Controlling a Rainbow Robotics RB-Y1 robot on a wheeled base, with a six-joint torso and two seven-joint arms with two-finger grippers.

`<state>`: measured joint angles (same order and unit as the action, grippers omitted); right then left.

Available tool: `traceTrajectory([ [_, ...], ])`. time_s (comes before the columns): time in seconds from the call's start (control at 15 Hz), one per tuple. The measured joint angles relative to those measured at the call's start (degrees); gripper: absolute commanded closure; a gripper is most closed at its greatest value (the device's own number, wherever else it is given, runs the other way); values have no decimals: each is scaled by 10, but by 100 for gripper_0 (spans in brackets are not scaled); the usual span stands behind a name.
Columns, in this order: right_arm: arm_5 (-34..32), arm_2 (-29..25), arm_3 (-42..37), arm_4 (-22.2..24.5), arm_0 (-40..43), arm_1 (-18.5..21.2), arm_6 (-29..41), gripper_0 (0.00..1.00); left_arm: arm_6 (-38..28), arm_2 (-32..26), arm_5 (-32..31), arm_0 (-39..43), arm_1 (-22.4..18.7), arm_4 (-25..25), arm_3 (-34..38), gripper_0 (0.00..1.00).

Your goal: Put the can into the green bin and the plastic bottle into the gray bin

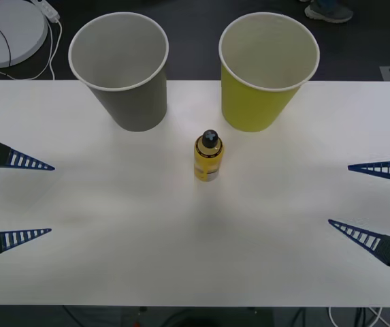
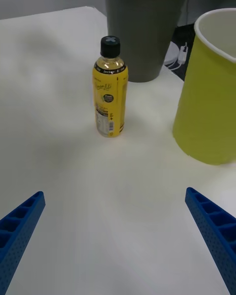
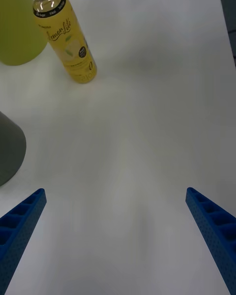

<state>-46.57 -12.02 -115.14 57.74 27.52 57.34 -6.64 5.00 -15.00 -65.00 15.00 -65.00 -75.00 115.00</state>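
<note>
We see the plastic bottle [image 1: 209, 156] standing upright on the white counter [image 1: 181, 245], near the middle and a little toward the far side, its black cap on. Behind it stand the two bins, both upright and open-mouthed: the gray bin [image 1: 128, 75] to the left and the green bin [image 1: 266, 75] to the right, with the bottle just in front of the gap between them and touching neither (it sits a shade nearer the green one). From the right wrist we can read the same layout, the bottle [image 2: 110, 88] in front of the gray bin [image 2: 145, 27] and beside the green bin [image 2: 209, 88].

The left pincer [image 1: 38, 199] hovers at the left edge of the counter, its blue fingers spread wide apart and holding nothing. The right pincer [image 1: 354, 197] is moving at the right edge, likewise spread wide and empty, well apart from the bottle.
</note>
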Motion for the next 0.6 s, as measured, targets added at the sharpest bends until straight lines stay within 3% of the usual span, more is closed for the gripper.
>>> traceTrajectory([
  [0.6, 189, 173, -7, -5, -50, -36, -30, 0, 0, 0, 0, 0, 0, 0, 0, 0],
])
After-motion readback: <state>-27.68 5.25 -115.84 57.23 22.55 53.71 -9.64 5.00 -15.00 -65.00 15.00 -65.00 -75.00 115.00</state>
